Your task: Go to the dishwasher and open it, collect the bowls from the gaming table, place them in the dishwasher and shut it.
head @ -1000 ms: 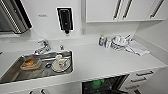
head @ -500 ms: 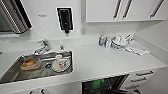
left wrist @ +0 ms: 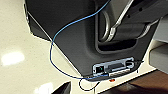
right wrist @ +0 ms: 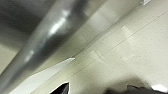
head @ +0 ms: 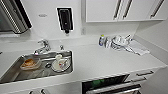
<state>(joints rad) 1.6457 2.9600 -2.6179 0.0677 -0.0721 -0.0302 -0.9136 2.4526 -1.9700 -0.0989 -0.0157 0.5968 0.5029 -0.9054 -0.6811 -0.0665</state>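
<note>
Facing the white kitchen desk (head: 100, 60), the robot has the dishwasher (head: 110, 85) directly below, door partly open, with something green, probably a bowl (head: 96, 83), on the dark rack inside. The step in hand looks like loading or shutting; the door is best moved by its bar handle (head: 113, 88), squarely, once the rack is fully in. Neither set of jaws can be judged released or clenched.
</note>
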